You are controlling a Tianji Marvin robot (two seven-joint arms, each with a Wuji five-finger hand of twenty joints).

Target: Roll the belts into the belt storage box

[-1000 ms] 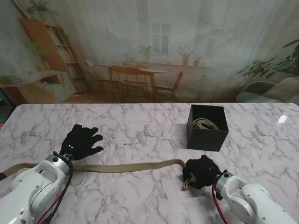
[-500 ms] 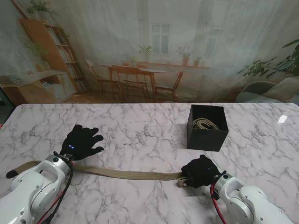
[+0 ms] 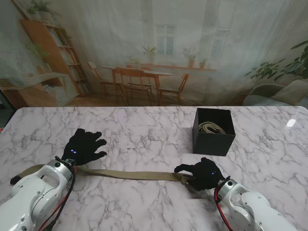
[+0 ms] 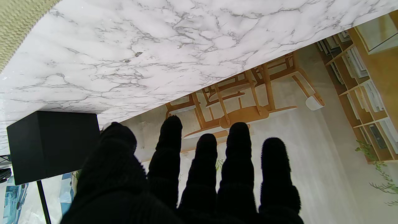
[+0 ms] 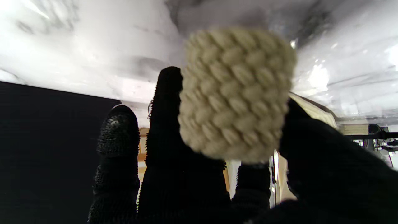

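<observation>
Left hand (image 3: 83, 145) raised above counter (image 3: 144, 130), fingers spread, holding nothing. Belt (image 3: 130, 174) lies flat, long axis left-right, nearer me than that hand. Right hand (image 3: 202, 173) fingers grip its right end. Box (image 3: 213, 131) farther right.

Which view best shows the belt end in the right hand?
Right wrist view: the woven belt end shows large against the right hand's fingers. The stand view hides it under the right hand; the left wrist view catches only another stretch of belt.
</observation>
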